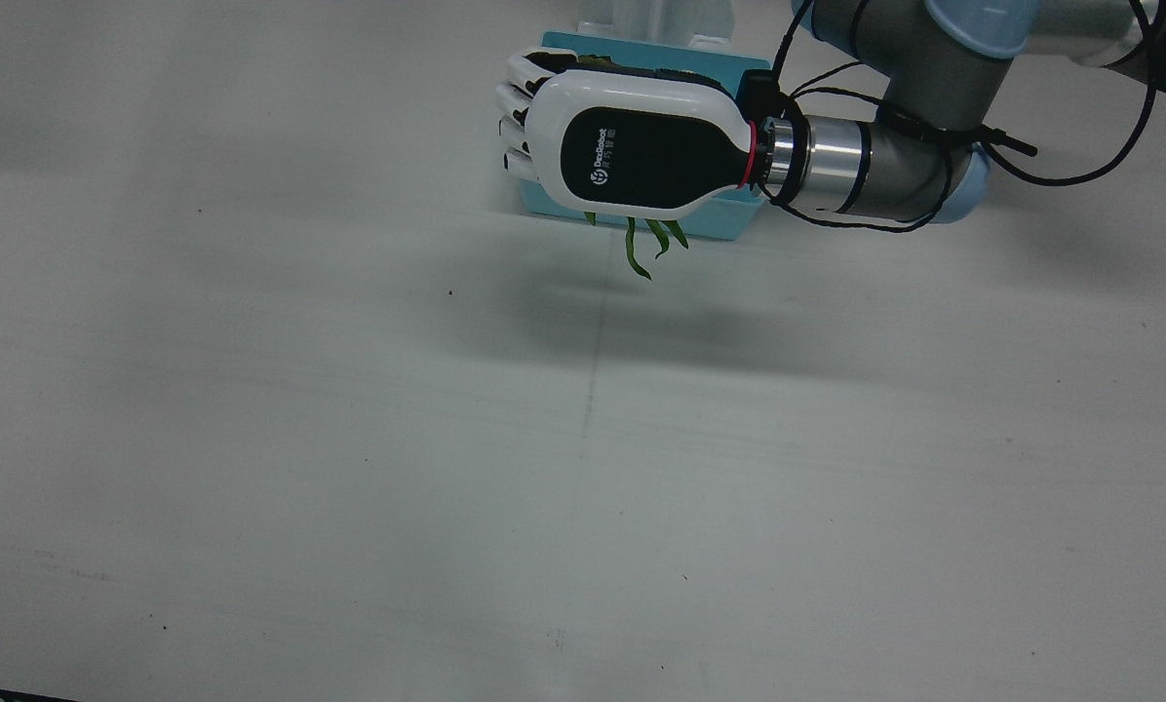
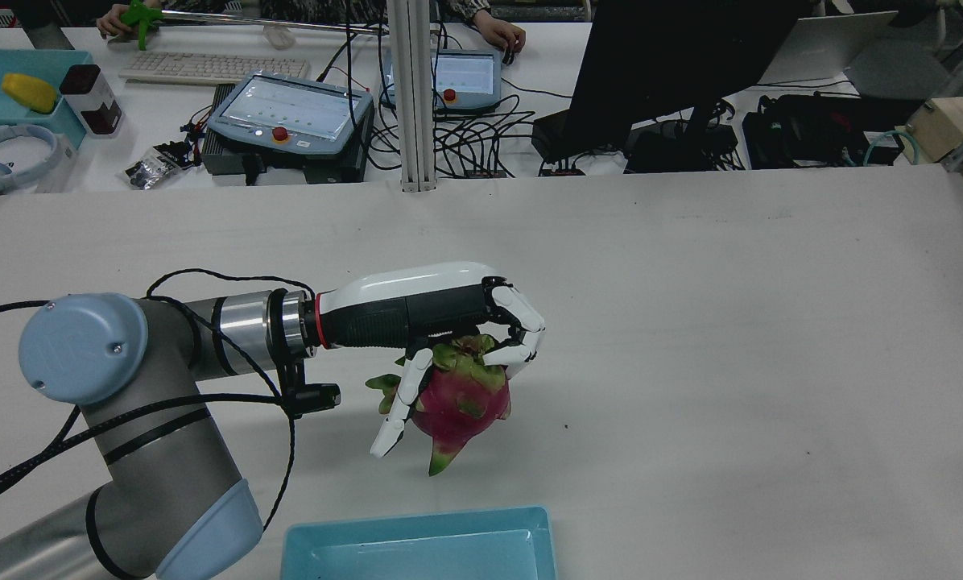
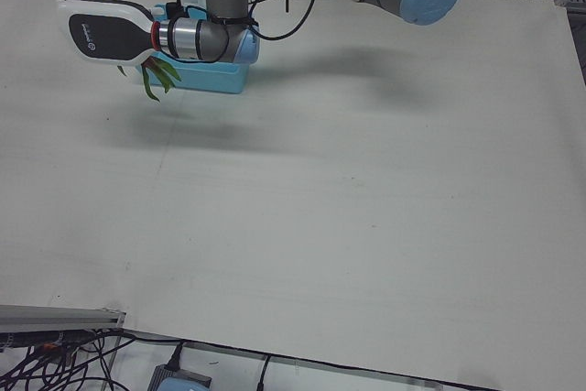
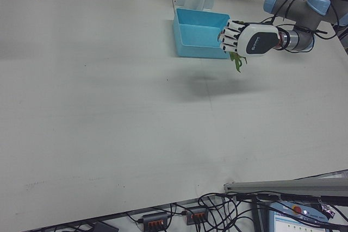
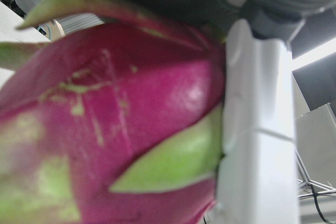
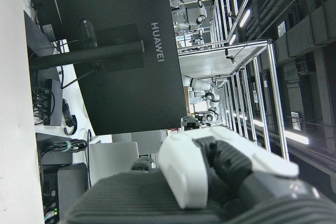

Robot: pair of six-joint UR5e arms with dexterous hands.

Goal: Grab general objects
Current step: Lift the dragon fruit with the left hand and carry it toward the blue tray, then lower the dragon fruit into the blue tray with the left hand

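My left hand (image 2: pixel 417 310) hangs above the table, shut on a magenta dragon fruit (image 2: pixel 459 399) with green scales, fingers curled round its top and side. The fruit fills the left hand view, where the dragon fruit (image 5: pixel 115 129) presses against a white finger (image 5: pixel 257 129). From the front, the back of the left hand (image 1: pixel 632 146) hides the fruit; only green leaf tips (image 1: pixel 637 249) hang below. A light-blue tray (image 2: pixel 417 517) sits just behind the hand, toward the robot. My right hand (image 6: pixel 210 182) shows only in part in its own view, raised and facing a monitor.
A bench beyond the table's far edge carries a black monitor (image 2: pixel 659 64), two teach pendants (image 2: pixel 288 121), a keyboard (image 2: pixel 208 68) and cables. A person's hand (image 2: pixel 502 36) rests there. A metal post (image 2: pixel 413 97) stands at the far edge.
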